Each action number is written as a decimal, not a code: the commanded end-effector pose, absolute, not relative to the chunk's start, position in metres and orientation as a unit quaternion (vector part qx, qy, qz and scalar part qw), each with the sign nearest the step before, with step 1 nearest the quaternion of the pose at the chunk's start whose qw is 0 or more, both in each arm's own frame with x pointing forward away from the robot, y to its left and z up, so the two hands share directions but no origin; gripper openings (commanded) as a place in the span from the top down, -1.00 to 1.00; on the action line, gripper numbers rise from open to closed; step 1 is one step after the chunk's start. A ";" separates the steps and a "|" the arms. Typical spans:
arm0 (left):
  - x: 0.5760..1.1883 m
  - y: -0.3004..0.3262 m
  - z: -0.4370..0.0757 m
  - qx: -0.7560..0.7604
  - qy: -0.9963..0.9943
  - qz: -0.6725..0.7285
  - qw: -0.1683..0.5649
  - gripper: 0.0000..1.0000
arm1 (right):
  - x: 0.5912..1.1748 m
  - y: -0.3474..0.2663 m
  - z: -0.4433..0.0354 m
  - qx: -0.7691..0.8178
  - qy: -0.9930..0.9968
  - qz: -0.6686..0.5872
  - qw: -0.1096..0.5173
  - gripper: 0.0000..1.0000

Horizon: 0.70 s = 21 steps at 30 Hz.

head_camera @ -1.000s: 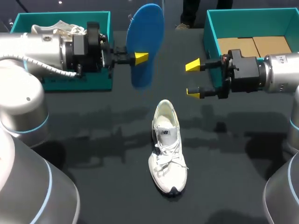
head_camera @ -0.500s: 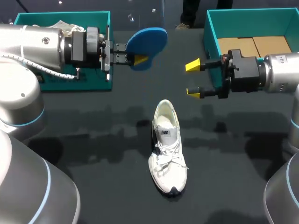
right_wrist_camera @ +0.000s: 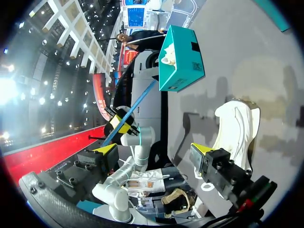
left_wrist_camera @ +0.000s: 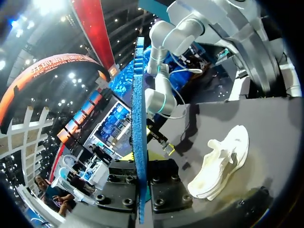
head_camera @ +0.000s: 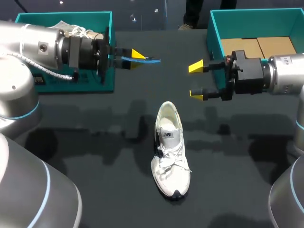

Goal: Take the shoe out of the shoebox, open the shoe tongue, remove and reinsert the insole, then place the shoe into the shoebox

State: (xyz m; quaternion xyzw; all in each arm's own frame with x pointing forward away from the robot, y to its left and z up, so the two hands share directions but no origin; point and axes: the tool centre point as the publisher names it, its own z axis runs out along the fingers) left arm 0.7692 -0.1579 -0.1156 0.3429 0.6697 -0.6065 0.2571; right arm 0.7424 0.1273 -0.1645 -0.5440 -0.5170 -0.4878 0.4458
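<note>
Your left gripper is clamped on the insole, one yellow tip on each flat face near one end. In the head view the blue insole shows edge-on as a thin strip. It is held in the air just in front of the left box and points toward the middle of the table. The left wrist view shows the same thing: the insole stands on edge between the two fingers, with the shoe lying off to one side on the table.

Your right gripper is spread wide with nothing between its fingers. It hangs in front of the right box, which has brown cardboard inside.

The white shoe sits on its sole mid-table, outside both boxes. Its toe points toward you and its heel toward the far edge, and the laces are loose. It is well apart from both grippers. The left box holds something white.
</note>
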 end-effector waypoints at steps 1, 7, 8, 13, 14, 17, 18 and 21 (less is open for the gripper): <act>0.771 -0.159 -0.119 0.379 0.660 -0.583 0.286 1.00 | 0.743 0.129 -0.165 -0.545 -0.517 -0.488 0.446 -1.00; 0.768 -0.159 -0.130 0.414 0.635 -0.563 0.331 1.00 | 0.743 0.129 -0.165 -0.545 -0.517 -0.488 0.446 -1.00; 0.768 -0.160 -0.133 0.421 0.633 -0.553 0.340 1.00 | 0.743 0.129 -0.165 -0.545 -0.517 -0.488 0.446 -1.00; 0.768 -0.161 -0.136 0.428 0.633 -0.542 0.349 1.00 | 0.743 0.129 -0.165 -0.545 -0.517 -0.488 0.446 -1.00; 0.768 -0.161 -0.136 0.428 0.633 -0.542 0.349 1.00 | 0.743 0.129 -0.165 -0.545 -0.517 -0.488 0.446 -1.00; 0.768 -0.161 -0.136 0.428 0.633 -0.542 0.349 1.00 | 0.743 0.129 -0.165 -0.545 -0.517 -0.488 0.446 -1.00; 0.768 -0.161 -0.136 0.428 0.633 -0.542 0.349 1.00 | 0.743 0.129 -0.165 -0.545 -0.517 -0.488 0.446 -1.00; 0.768 -0.161 -0.136 0.428 0.633 -0.542 0.349 1.00 | 0.743 0.129 -0.165 -0.545 -0.517 -0.488 0.446 -1.00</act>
